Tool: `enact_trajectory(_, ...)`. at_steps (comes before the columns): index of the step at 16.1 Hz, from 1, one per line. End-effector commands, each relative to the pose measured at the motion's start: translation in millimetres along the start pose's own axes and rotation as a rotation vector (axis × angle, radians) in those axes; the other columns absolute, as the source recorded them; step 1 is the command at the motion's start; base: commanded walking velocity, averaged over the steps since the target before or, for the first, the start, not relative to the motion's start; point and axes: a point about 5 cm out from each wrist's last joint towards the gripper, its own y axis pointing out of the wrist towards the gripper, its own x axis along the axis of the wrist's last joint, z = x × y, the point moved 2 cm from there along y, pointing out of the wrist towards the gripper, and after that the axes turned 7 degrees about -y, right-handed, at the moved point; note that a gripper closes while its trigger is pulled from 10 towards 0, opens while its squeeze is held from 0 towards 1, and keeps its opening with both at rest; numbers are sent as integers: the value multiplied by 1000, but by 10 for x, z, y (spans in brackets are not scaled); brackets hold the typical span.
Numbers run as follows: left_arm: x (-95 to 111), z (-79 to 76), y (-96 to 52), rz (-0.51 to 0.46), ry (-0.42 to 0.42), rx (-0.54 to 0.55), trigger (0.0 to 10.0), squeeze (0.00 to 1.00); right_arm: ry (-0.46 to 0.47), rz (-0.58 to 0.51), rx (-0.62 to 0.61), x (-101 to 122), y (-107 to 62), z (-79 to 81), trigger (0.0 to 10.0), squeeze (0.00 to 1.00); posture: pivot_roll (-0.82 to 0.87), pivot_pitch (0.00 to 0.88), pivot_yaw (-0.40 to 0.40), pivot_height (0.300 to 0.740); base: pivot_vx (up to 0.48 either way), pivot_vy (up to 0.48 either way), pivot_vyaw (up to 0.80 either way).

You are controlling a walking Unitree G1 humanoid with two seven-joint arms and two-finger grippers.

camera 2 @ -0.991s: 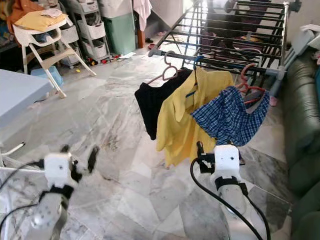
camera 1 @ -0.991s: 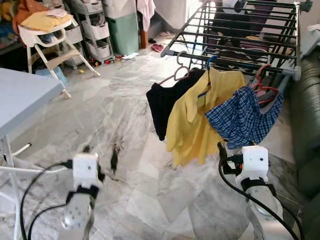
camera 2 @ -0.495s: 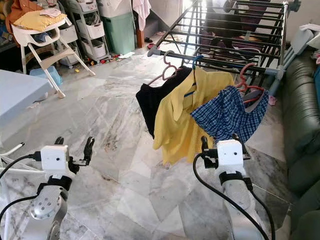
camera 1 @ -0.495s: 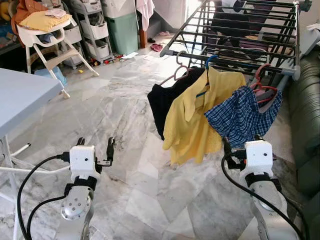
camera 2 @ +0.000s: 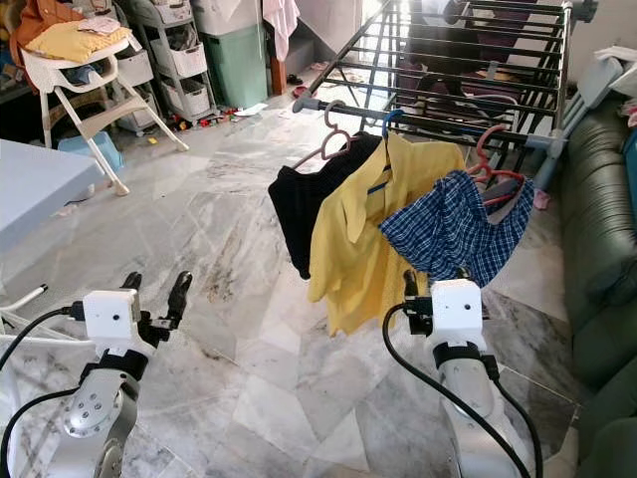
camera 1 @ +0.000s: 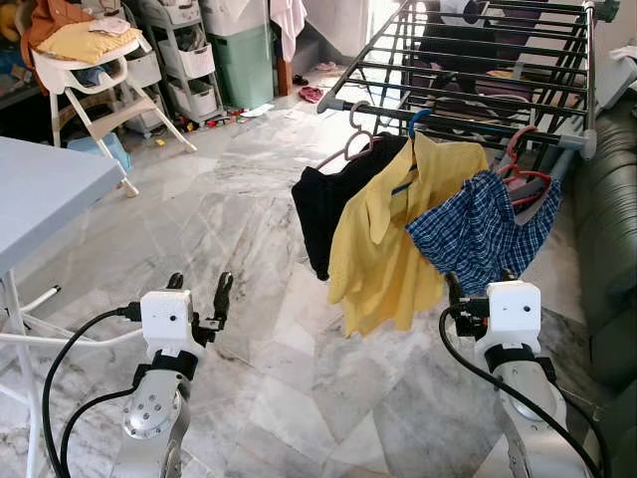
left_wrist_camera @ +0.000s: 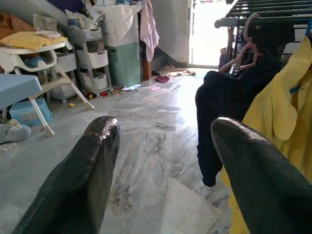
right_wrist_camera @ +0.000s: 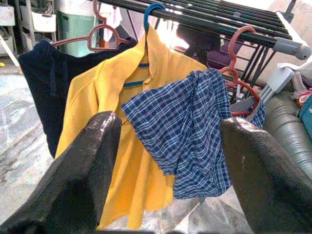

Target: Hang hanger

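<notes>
A black drying rack (camera 1: 478, 60) stands ahead on the marble floor. From its front rail (camera 1: 453, 118) hang three hangers. A pink hanger (camera 1: 350, 147) carries a black garment (camera 1: 333, 204). A blue hanger (camera 1: 416, 121) holds a yellow shirt (camera 1: 388, 239). A red hanger (camera 1: 523, 164) carries blue plaid shorts (camera 1: 478, 234), bunched and crooked. My right gripper (camera 1: 480, 282) is open and empty just below the plaid shorts (right_wrist_camera: 195, 122). My left gripper (camera 1: 199, 291) is open and empty, low over the floor to the left of the black garment (left_wrist_camera: 229, 107).
A blue-grey table (camera 1: 50, 184) stands close at my left, with white bars (camera 1: 30, 334) beneath it. A white high chair (camera 1: 95, 70), storage drawers (camera 1: 189, 60) and a green bin (camera 1: 244, 60) line the back left. A dark sofa (camera 1: 607, 229) borders the right.
My left gripper has risen and steadied with its fingers apart. The right gripper has shifted slightly under the plaid shorts. The hanging clothes stay put.
</notes>
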Motion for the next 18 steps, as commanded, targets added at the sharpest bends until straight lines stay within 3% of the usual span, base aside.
enact_trajectory(1,11,17,23,-4,9,2,0,0,6,-3,-2,11,12,10,353,0,-102,0,43,740,0,0,0)
enact_trajectory(2,-6,15,29,9,17,5,10000,0,2,12,-2,-8,13,12,10000,0,-104,0,44,740,0,0,0)
enact_trajectory(3,-17,1,27,5,-5,-5,10000,0,22,16,-13,-16,6,5,10000,1000,-106,0,44,740,0,0,0)
enact_trajectory(4,-18,6,20,2,-10,1,10000,843,37,20,-19,-22,1,0,10000,1000,-106,0,43,740,0,0,0)
enact_trajectory(5,-17,10,17,2,-8,6,10000,843,39,21,-21,-24,0,-4,10000,1000,-106,0,43,740,0,0,0)
enact_trajectory(6,-29,9,6,5,-19,2,10000,1000,41,23,-20,-32,-11,-3,10000,1000,-108,0,45,740,0,0,0)
enact_trajectory(13,-94,63,-20,33,-15,29,10000,1000,77,80,-10,-129,-40,25,10000,1000,-106,0,43,740,0,0,0)
enact_trajectory(14,-126,86,-22,48,16,59,10000,1000,56,93,-15,-149,-43,15,10000,0,-103,0,43,740,0,0,0)
enact_trajectory(17,-172,78,-10,77,64,77,10000,1000,74,133,-24,-196,-16,28,10000,0,-101,0,36,740,0,0,0)
enact_trajectory(18,-202,8,-26,91,67,33,10000,0,13,146,-51,-217,2,24,10000,0,-95,0,37,740,0,0,0)
